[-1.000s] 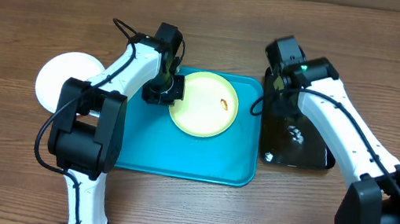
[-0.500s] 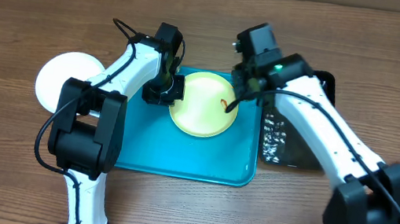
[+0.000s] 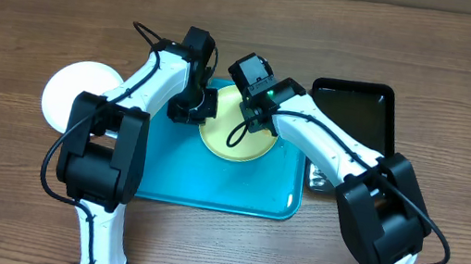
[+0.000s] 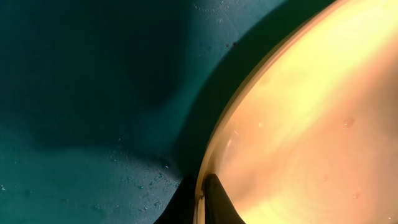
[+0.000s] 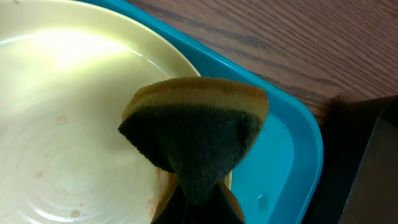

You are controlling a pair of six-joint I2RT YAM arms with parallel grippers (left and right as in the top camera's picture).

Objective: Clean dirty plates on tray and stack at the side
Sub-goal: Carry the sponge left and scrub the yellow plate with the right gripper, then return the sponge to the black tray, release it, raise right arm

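A pale yellow plate point(image 3: 226, 142) lies on the turquoise tray point(image 3: 209, 184), at its far middle. My left gripper point(image 3: 202, 108) is shut on the plate's left rim point(image 4: 208, 168), one finger on each side of the edge. My right gripper point(image 3: 256, 116) is over the plate and shut on a sponge point(image 5: 196, 134) with a dark green face and a yellow back. The sponge presses on the plate point(image 5: 68, 124) near its right rim, and a brown-orange smear point(image 5: 163, 180) shows beside it. A white plate point(image 3: 68, 93) lies on the table left of the tray.
A glossy black basin point(image 3: 356, 108) stands right of the tray, its near part hidden by my right arm. The tray's wet blue floor point(image 4: 74, 99) shows left of the plate. The tray rim point(image 5: 298, 134) and wooden table point(image 5: 280, 37) lie beyond the sponge.
My right arm has swung left from the black basin to over the pale yellow plate, carrying the sponge onto it. My left arm has stayed on the plate's rim.
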